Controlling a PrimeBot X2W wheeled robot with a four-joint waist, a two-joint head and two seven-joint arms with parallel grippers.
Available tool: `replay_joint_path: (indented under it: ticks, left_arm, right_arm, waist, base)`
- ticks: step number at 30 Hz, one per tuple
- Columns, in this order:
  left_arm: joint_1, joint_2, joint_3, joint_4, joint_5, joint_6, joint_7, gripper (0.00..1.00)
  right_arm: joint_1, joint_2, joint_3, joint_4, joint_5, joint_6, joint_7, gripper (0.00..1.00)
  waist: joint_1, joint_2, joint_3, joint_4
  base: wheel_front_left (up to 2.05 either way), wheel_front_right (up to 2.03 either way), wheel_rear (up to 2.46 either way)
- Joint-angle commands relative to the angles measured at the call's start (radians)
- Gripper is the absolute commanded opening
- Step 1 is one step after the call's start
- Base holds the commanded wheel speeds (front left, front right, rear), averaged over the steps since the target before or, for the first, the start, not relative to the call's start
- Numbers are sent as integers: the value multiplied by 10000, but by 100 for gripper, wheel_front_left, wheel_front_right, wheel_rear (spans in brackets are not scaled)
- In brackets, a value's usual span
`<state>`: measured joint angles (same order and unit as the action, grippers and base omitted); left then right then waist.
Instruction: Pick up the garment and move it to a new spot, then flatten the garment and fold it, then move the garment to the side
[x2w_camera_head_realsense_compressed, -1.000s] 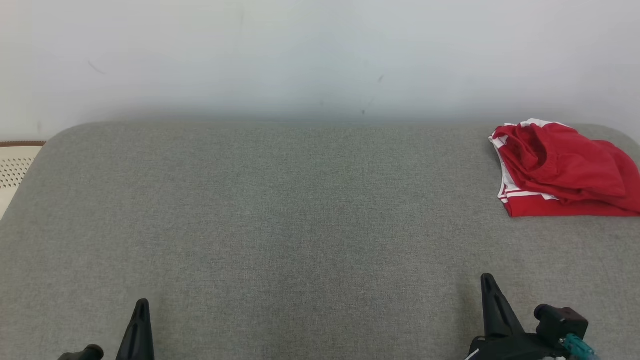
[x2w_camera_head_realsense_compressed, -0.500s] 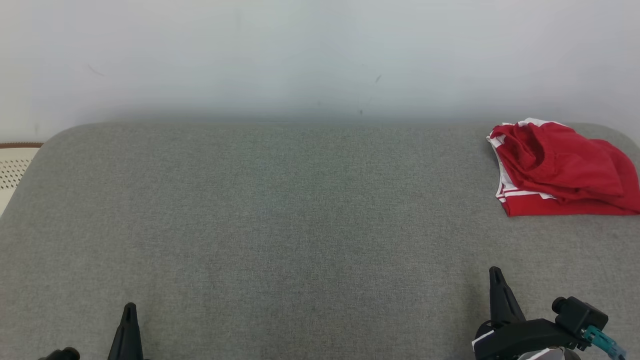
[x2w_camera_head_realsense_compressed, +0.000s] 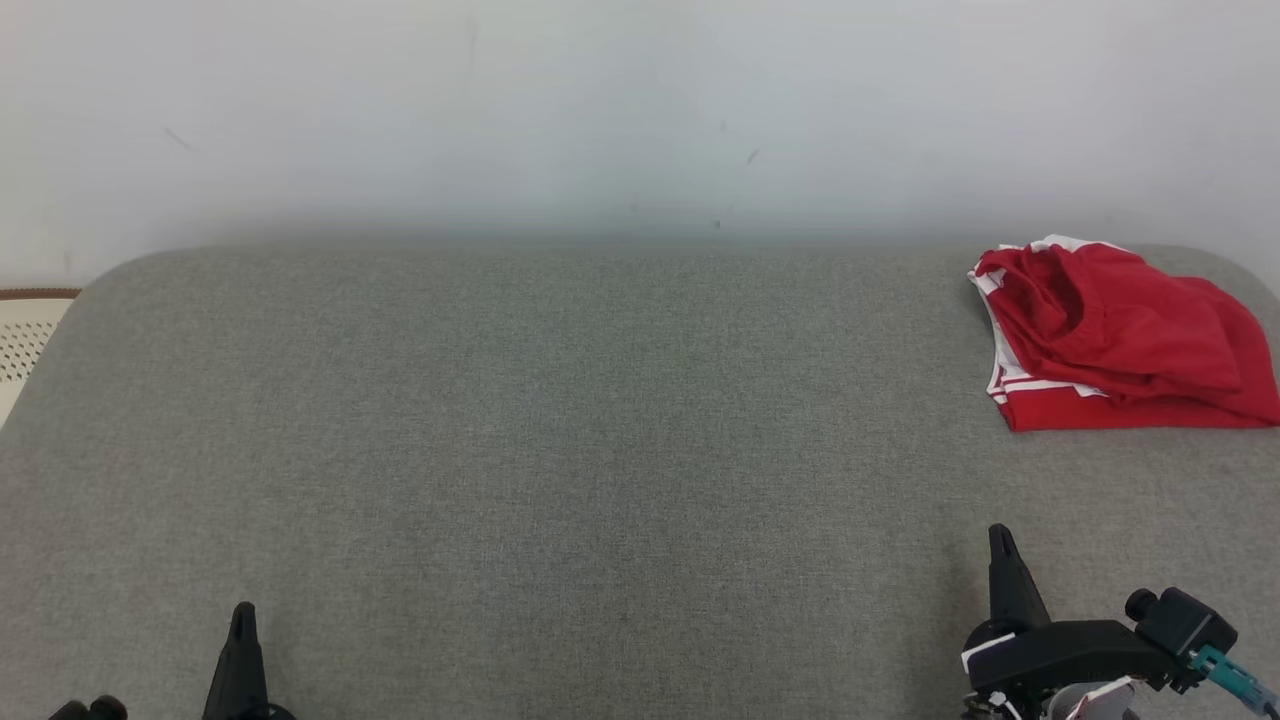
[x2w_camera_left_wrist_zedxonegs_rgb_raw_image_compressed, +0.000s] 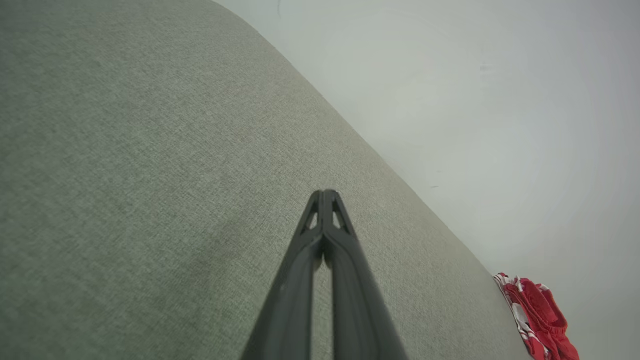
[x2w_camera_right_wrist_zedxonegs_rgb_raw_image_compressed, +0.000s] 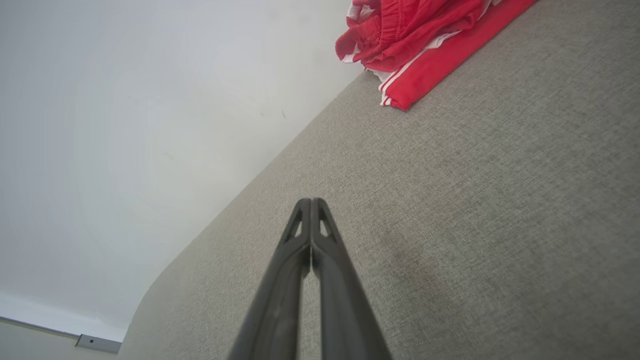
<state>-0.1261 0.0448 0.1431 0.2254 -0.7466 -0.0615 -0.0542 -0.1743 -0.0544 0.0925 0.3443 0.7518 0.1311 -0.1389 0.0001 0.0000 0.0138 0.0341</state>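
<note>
Head view: both grippers idle, red heap at the far right

Your left gripper (x2w_camera_head_realsense_compressed: 242, 612) and right gripper (x2w_camera_head_realsense_compressed: 1000, 535) hold nothing, each with its fingers pressed together above the grey woven cushion (x2w_camera_head_realsense_compressed: 600, 450). As far as you can judge, the garment (x2w_camera_head_realsense_compressed: 1100, 412) is the flat, folded red layer with white stripes in the far right corner. It lies under a rumpled red cloth (x2w_camera_head_realsense_compressed: 1110, 320) with a gathered band, and no numerals show. If so, folding and setting aside look done; if not, everything is left. Both fabrics look thin and limp.
</note>
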Motion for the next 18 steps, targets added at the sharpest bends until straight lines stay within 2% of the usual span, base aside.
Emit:
replay_joint_path:
  ticks: [1, 18]
  left_arm:
    - [-254, 54, 100, -3, -415, -82, 102, 0]
    - [-542, 66, 429, 408, -2351, -243, 730, 0]
  right_arm:
    - [-267, -16, -46, -40, 450, -2, 86, 0]
    - [-581, 2, -227, 235, 2529, -3, 495, 0]
  waist:
    - [0, 0, -1, -7]
    - [0, 0, -7, -68]
  base:
    - [0, 0, 0]
    - [0, 0, 0]
